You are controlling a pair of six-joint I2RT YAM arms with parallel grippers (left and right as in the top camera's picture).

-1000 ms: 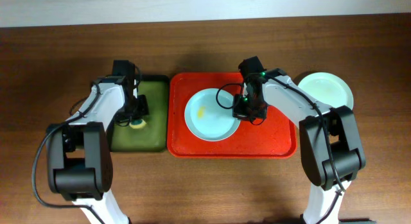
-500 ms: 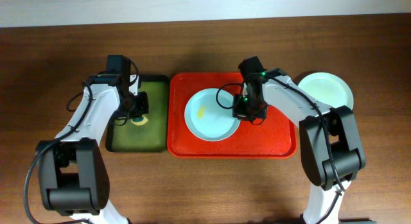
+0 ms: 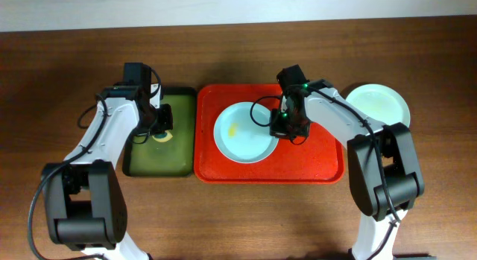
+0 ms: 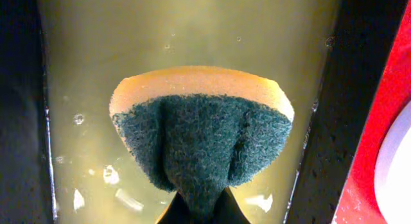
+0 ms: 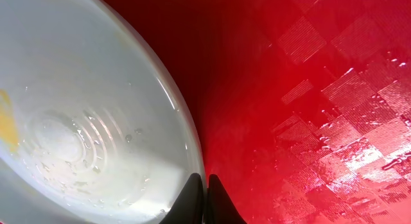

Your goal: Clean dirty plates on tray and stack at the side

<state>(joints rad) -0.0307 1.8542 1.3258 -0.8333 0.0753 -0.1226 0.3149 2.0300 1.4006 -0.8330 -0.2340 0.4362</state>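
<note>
A pale blue dirty plate point(image 3: 244, 133) with a small yellow smear point(image 3: 234, 129) lies on the red tray point(image 3: 313, 159). My right gripper point(image 3: 279, 130) is shut on the plate's right rim. In the right wrist view one fingertip point(image 5: 192, 192) rests inside the plate point(image 5: 83, 121) and the other outside it, over the tray point(image 5: 308, 89). My left gripper point(image 3: 159, 133) is shut on a yellow and dark green sponge point(image 4: 202, 134), which it holds over the murky water of the dark green basin point(image 3: 153, 162). A pale mint-green plate point(image 3: 378, 105) sits on the table to the right of the tray.
The basin stands directly against the tray's left side. In the left wrist view the basin's dark wall point(image 4: 327, 121) separates the water from the tray's red edge point(image 4: 379, 172). Brown table surface surrounds everything.
My left arm has shifted its pose, and the sponge has moved slightly toward the far side of the basin. The right gripper and the plate have stayed put.
</note>
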